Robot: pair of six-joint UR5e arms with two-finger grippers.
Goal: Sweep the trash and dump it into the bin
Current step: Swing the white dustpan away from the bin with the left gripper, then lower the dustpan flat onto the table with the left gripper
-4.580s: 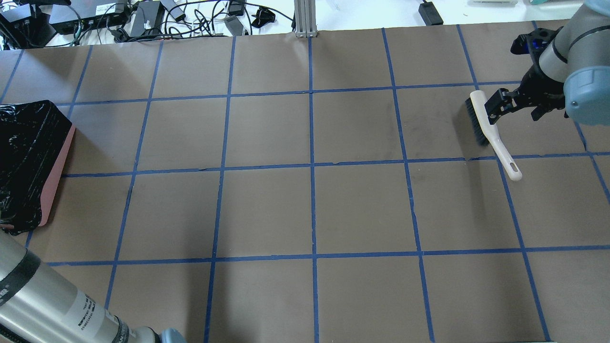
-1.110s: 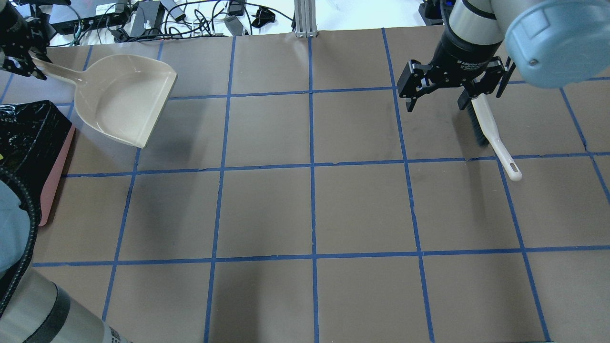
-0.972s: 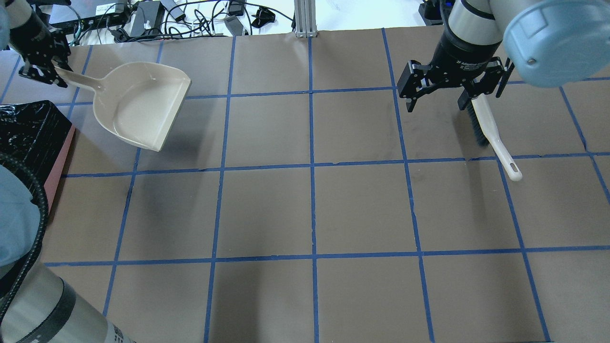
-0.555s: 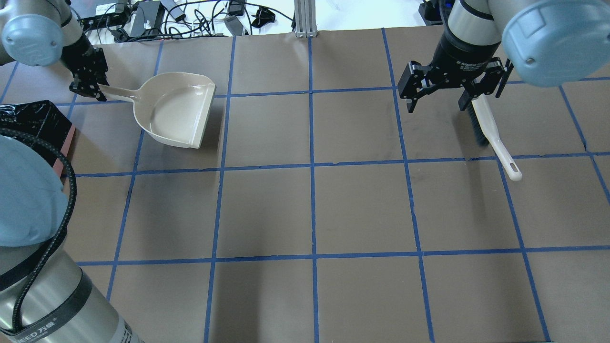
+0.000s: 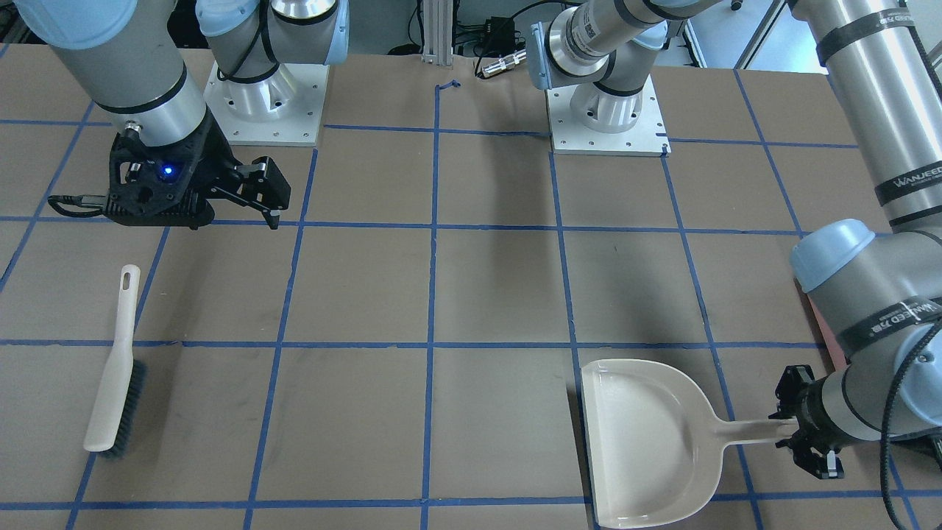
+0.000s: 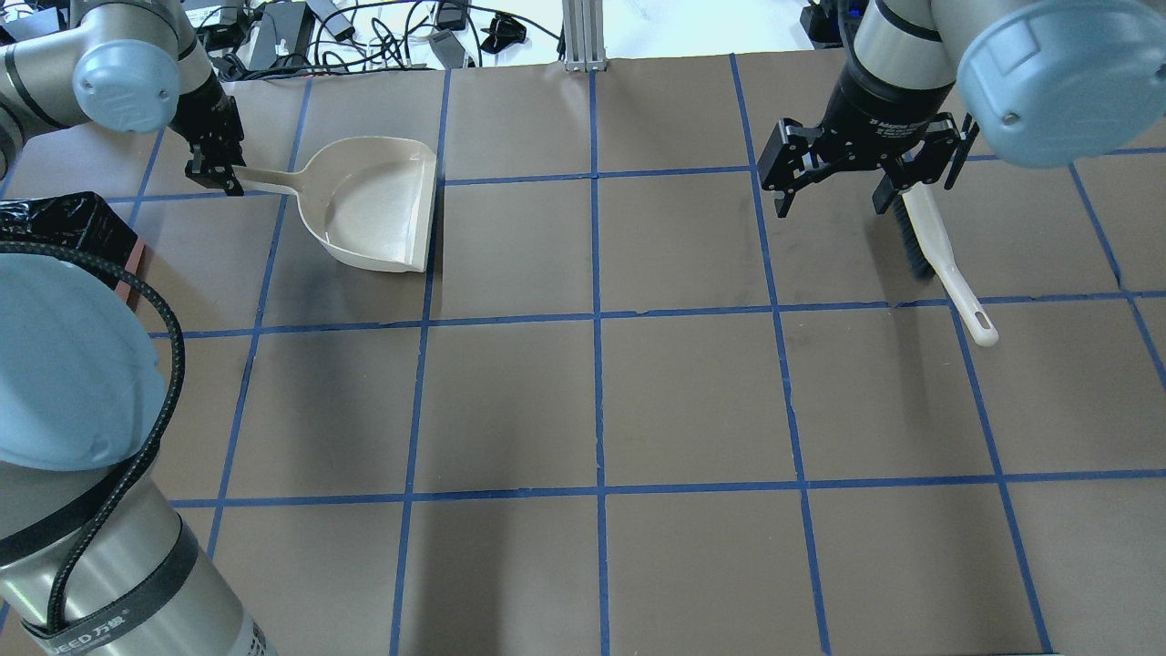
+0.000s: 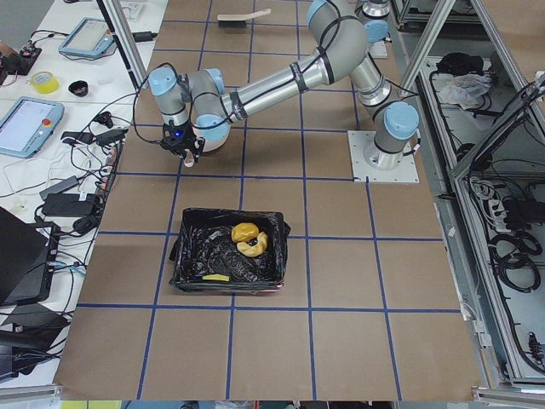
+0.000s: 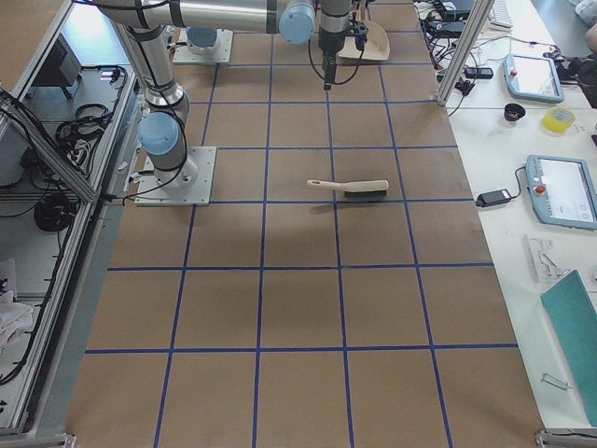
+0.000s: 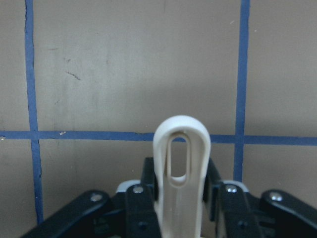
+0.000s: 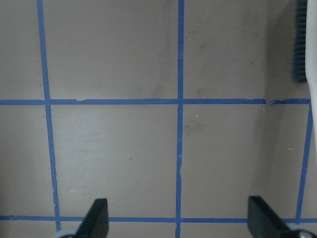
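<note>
The bin (image 7: 182,256), pink-sided with a black bag, holds all three trash bits: an orange-brown lump (image 7: 245,231), a cream crescent rind (image 7: 256,247) and a yellow scrap (image 7: 216,277). Its corner shows in the overhead view (image 6: 55,219). My left gripper (image 6: 214,169) is shut on the handle (image 9: 181,188) of the empty beige dustpan (image 6: 383,205), held low and flat just right of the bin. It also shows in the front view (image 5: 798,430). My right gripper (image 6: 831,189) is open and empty, just left of the brush head; the right wrist view (image 10: 179,218) shows bare table between its fingers.
The beige hand brush (image 6: 938,246) lies on the table at the far right, bristles to its left; it also shows in the front view (image 5: 110,375). Cables and power bricks (image 6: 273,32) lie beyond the far table edge. Both arm bases (image 5: 607,110) stand at the robot's side.
My left arm has carried the dustpan rightward away from the bin and levelled it low over the table. My right gripper has left the brush and now hovers open beside it.
</note>
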